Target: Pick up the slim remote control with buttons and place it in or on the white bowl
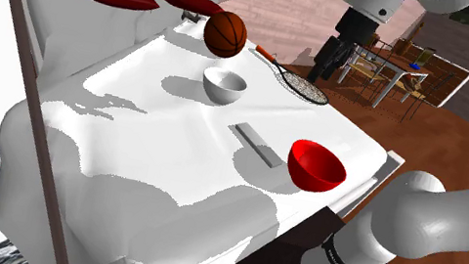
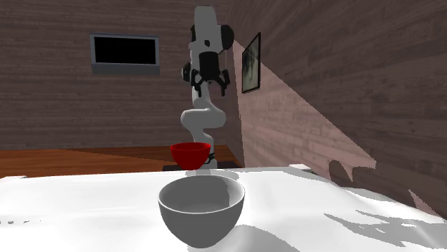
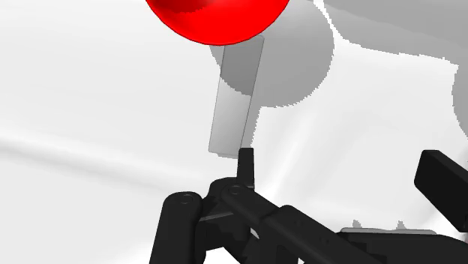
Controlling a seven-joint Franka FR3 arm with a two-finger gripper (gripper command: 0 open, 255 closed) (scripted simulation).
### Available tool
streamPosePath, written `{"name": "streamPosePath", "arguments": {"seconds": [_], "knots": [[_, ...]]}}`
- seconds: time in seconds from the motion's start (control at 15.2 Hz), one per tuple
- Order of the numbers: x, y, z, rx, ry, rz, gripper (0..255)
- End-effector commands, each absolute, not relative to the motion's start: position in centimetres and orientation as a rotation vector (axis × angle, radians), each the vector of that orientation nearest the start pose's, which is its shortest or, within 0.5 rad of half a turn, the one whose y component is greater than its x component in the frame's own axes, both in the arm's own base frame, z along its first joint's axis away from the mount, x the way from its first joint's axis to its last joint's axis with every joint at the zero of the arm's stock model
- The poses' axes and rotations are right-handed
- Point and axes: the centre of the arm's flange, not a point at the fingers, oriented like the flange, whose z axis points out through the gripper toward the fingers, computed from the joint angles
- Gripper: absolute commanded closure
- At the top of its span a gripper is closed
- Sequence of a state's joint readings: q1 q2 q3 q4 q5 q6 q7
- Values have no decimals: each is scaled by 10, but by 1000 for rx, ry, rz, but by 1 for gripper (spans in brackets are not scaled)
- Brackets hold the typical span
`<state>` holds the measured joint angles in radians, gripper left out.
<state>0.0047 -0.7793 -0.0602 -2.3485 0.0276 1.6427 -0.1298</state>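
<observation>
We have the reach to do first. The end effector (image 1: 334,62) hangs high above the robot's side of the bed (image 1: 121,146), well apart from everything on it. In the wrist view its fingers (image 3: 245,161) stand wide apart with nothing between them, so it is open and empty.

The slim grey remote control (image 1: 257,144) lies flat on the white sheet between the white bowl (image 1: 224,86) and the red bowl (image 1: 317,165), nearer the bed edge that faces the stand. One end sits just beside the red bowl. We cannot tell whether they touch.

To do this well, we judge the following:
- We should come down over the half of the remote (image 3: 234,105) farther from the red bowl (image 3: 217,19), so neither finger clips its rim.
- We should turn the wrist so that the fingers straddle the narrow width, not the length.
- The remote looks thin and the sheet probably soft, so we should go low enough for the fingertips to press slightly into the bedding before closing, or they may slide over the top.
- We should lift straight up, then carry it the short way to the white bowl (image 2: 200,207).
</observation>
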Motion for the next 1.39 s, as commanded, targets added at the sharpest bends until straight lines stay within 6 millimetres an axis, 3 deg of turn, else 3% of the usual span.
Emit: {"name": "streamPosePath", "arguments": {"seconds": [0.0,1.32], "knots": [[316,-21,598,-3073,-137,-120,0],[401,-57,349,-3119,-130,8,0]]}}
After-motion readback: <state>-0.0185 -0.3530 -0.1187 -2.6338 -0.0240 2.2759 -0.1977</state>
